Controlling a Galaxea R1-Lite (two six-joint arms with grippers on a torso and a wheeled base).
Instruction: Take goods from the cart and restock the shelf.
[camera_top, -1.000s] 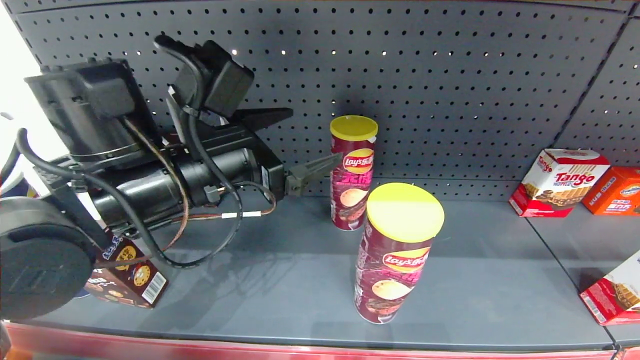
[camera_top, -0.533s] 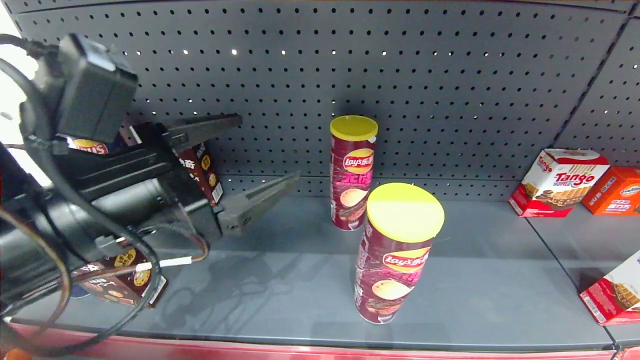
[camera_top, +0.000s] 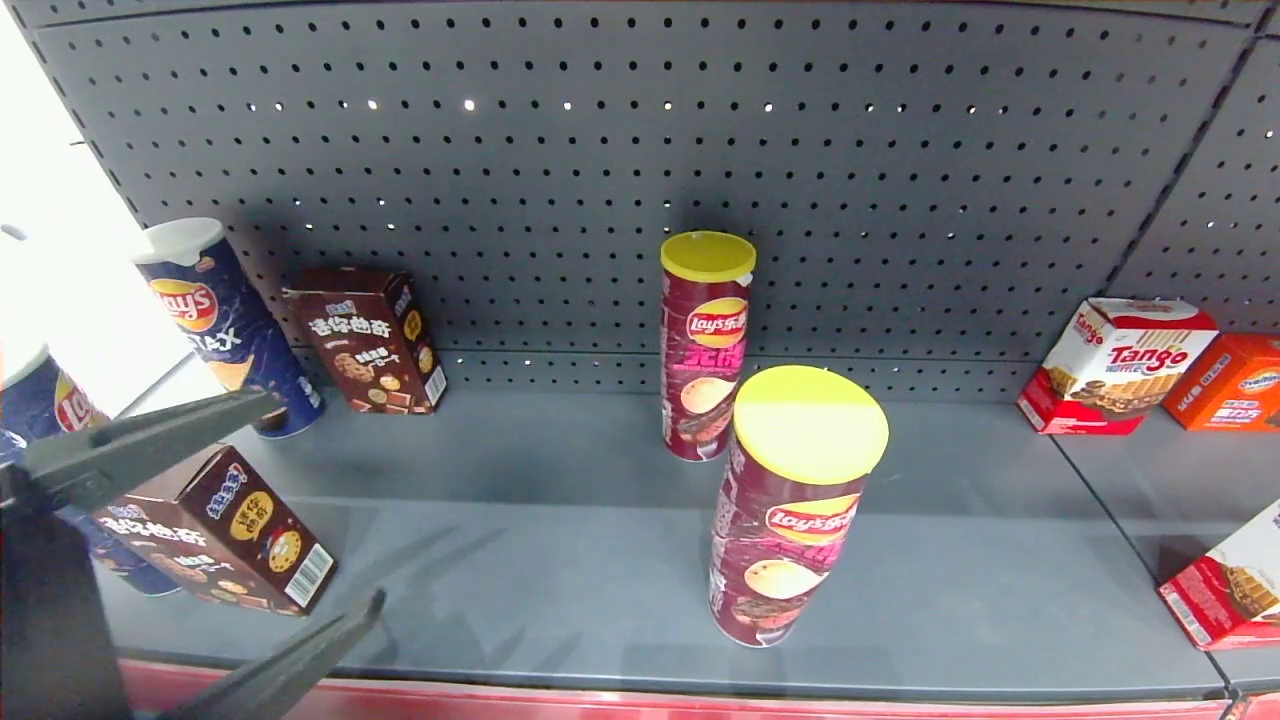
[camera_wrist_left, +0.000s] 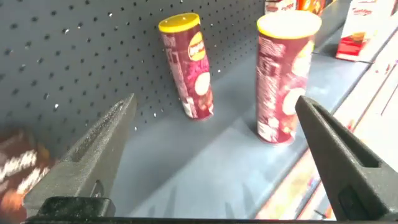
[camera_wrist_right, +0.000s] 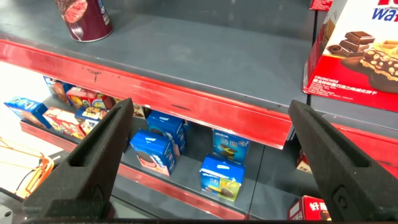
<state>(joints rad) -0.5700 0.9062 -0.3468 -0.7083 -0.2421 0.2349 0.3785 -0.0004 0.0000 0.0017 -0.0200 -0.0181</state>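
Now the tall maroon crisp tube with yellow lid (camera_top: 790, 510) stands upright on the grey metal shelf (camera_top: 560, 560), apparently placed. The left claw (camera_top: 325, 498) and right claw (camera_wrist_right: 211, 106) gape empty; next, probably another pick from the cart.

Maroon rear can (camera_top: 705, 345) — yellow lid, upright, close to back of grey shelf (camera_top: 560, 560). Matching front can (camera_top: 790, 510) — yellow lid, upright, nearer shelf's red front edge, slightly to robot's right of rear can, standing apart from it.
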